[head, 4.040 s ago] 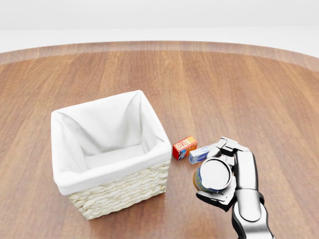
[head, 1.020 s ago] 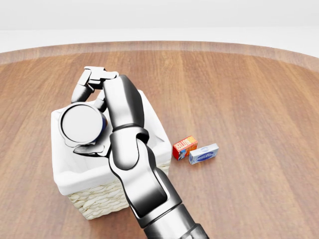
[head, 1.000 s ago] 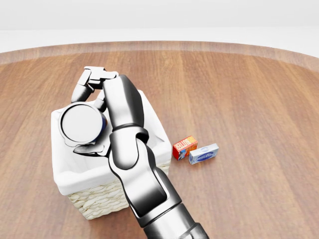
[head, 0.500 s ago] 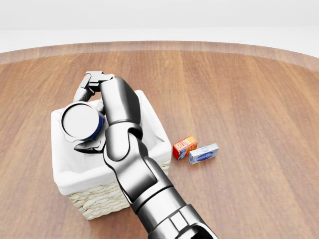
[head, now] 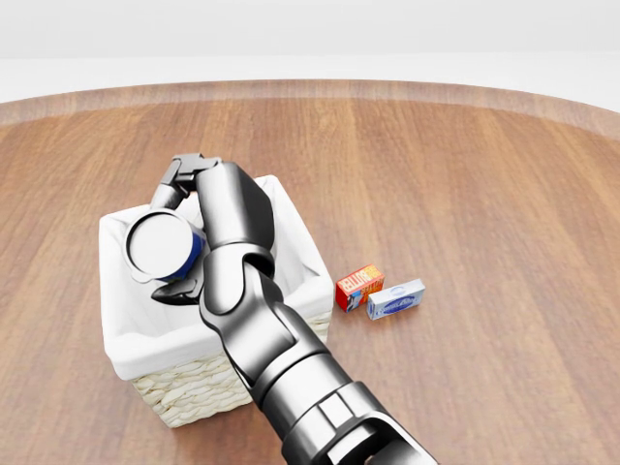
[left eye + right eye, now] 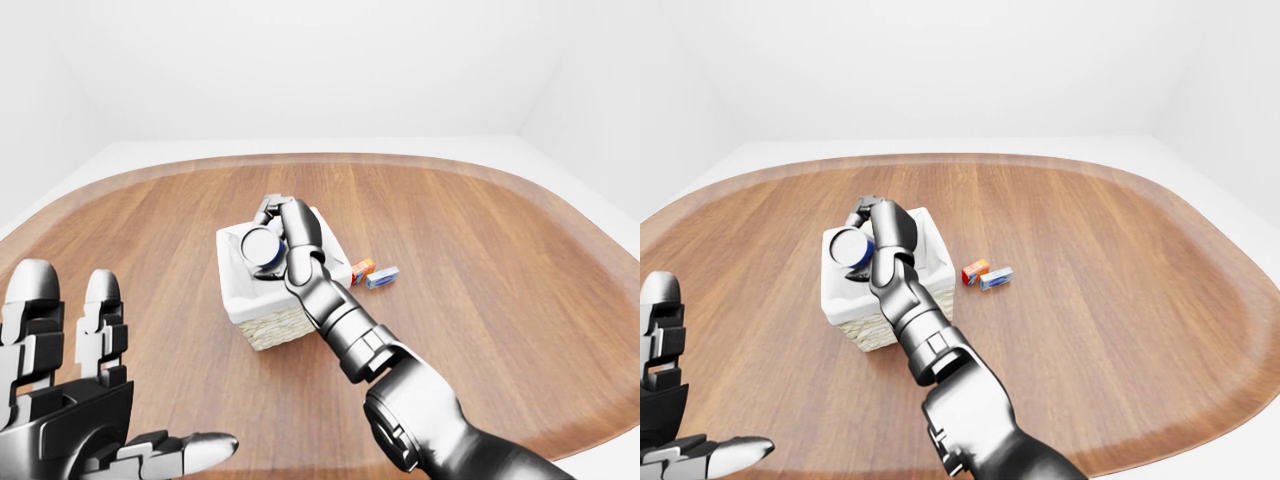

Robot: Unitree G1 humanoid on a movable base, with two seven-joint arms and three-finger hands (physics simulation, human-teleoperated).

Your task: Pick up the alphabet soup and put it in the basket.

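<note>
Nearest us, our left hand sits at the bottom left of the left-eye view, fingers spread, holding nothing, well apart from the basket and out of the work.

Our right hand reaches over the basket, fingers wrapped around the alphabet soup. The can is tilted, its pale lid facing us, above the white lining toward the basket's left half. We cannot tell whether it rests on the lining or hangs just above it.

Risks, as we judge them:
- Letting go of a tilted can may send it rolling inside the basket and knocking the wall; the basket looks light and could shift on the table.
- The forearm crosses the basket's near-right rim. Pulling back low could catch that rim and drag or tip the basket.
- The fingers beyond the can sit near the basket's far rim; opening wide there may press on the lining.

Room: to the right of the basket, just beside its corner, lie a small red box and a pale blue-and-white box, touching each other. A sideways retreat that way could sweep them. Straight up from the basket is free. Beyond the basket, bare wood runs to the table's curved far edge, well apart from it.
</note>
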